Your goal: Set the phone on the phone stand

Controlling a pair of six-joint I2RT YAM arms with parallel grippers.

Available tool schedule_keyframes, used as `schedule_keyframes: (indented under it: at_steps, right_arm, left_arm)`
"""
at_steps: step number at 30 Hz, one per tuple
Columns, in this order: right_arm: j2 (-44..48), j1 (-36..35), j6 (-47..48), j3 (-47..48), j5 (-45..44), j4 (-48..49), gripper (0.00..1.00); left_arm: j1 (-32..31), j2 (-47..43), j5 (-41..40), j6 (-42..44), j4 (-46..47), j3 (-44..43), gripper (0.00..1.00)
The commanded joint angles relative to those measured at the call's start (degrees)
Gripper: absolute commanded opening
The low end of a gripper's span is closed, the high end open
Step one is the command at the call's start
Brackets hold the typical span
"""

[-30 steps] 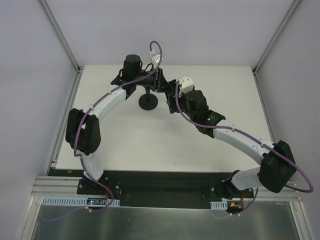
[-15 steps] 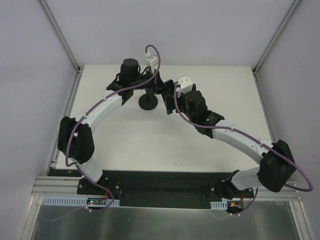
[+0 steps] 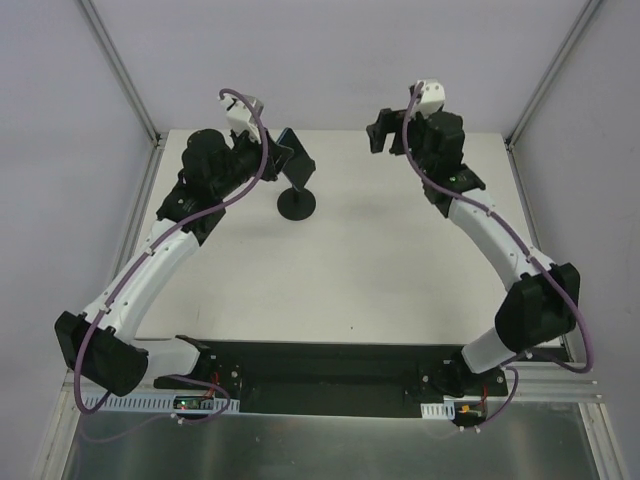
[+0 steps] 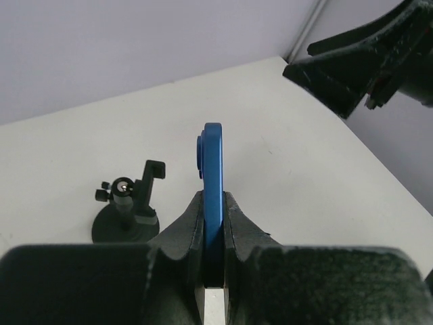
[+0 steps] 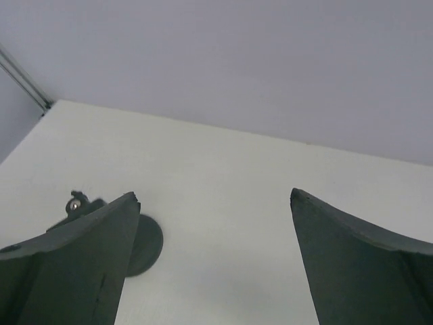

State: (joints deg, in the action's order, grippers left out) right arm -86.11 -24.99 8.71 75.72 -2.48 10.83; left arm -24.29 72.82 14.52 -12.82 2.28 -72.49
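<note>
My left gripper [image 3: 280, 158] is shut on the phone [image 3: 296, 160], a flat dark slab held just above and left of the phone stand [image 3: 296, 205]. In the left wrist view the phone [image 4: 213, 162] shows edge-on with a blue rim, clamped between my fingers [image 4: 214, 200]. The stand [image 4: 128, 206] there is below and to the left, apart from the phone, its cradle empty. My right gripper [image 3: 383, 133] is open and empty, raised at the far right of the stand. In the right wrist view its fingers [image 5: 215, 196] stand wide apart, and the stand's disc base [image 5: 143, 245] shows behind the left finger.
The white table [image 3: 400, 270] is bounded by grey walls and metal frame posts [image 3: 548, 75] at the back corners. The right gripper [image 4: 365, 57] shows at the top right of the left wrist view.
Both grippers were together over the stand. Now the left has pulled back to the left with the phone, and the right has swung up and away to the right, open.
</note>
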Motion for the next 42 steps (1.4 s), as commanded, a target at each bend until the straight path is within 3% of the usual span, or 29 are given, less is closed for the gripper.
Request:
schedule_keyframes:
  at_steps: [1,5,6,9,12,18,26,35,42]
  right_arm:
    - [-6.17,3.72,-0.81,9.96,17.06,-1.78,0.92]
    - [-10.64,4.07,3.77,8.83,24.25,3.57,0.8]
    - [-11.71,3.99,4.03,8.91,28.98,4.71,0.73]
    - [-15.23,3.73,4.38,10.05,35.33,6.22,0.6]
    - [-16.29,2.58,6.23,9.27,35.01,5.95,0.51]
    - [-19.97,-0.4,7.81,11.02,35.27,6.57,0.5]
    - [-23.84,-4.97,10.72,12.26,29.04,6.66,0.44]
    - [-26.13,-5.07,9.31,13.57,24.02,8.15,0.46]
    - [-27.53,-5.07,10.8,14.54,26.03,8.68,0.46]
  left_arm:
    - [0.12,-1.72,-6.61,3.92,2.2,-6.07,0.0]
    - [0.04,0.74,-8.72,6.4,0.53,-12.06,0.0]
    - [0.12,1.01,-8.38,7.1,0.44,-12.76,0.0]
    - [0.21,0.75,-11.17,9.21,0.35,-11.19,0.0]
    - [0.04,-0.83,-9.44,9.4,1.22,-7.42,0.0]
    - [0.04,0.13,-8.02,6.32,1.32,-6.53,0.0]
    - [0.12,1.19,-4.42,6.49,2.46,-6.18,0.0]
    - [0.12,0.57,-4.68,7.37,2.37,-5.3,0.0]
    - [0.12,0.57,-3.89,7.28,2.37,-5.12,0.0]
